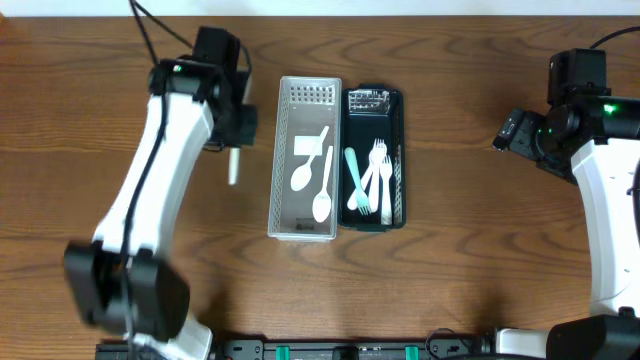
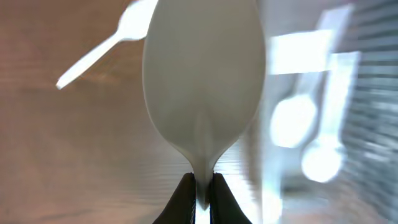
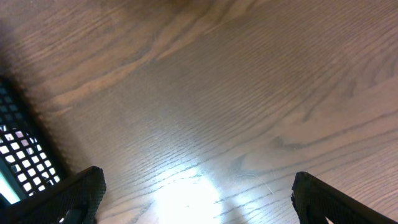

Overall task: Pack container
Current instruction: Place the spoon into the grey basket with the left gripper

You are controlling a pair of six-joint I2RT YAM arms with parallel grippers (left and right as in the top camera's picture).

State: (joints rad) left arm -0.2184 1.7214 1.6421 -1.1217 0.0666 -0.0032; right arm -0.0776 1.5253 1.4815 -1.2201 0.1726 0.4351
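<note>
My left gripper (image 1: 237,128) is shut on a white plastic spoon (image 2: 202,81), held by its neck between the jaws (image 2: 202,190), just left of the white slotted basket (image 1: 280,160). The basket holds two white spoons (image 1: 312,175), blurred in the left wrist view (image 2: 308,134). A short white handle (image 1: 233,166) shows below the left gripper. Another white utensil (image 2: 102,48) lies on the table. A dark green tray (image 1: 397,120) beside the basket holds white forks (image 1: 379,175) and a teal fork (image 1: 354,180). My right gripper (image 1: 508,131) is open and empty over bare wood (image 3: 199,186).
The green tray's mesh corner (image 3: 22,155) shows at the left of the right wrist view. Light catches the slotted wall at the tray's far end. Both arm bases stand at the table's front corners.
</note>
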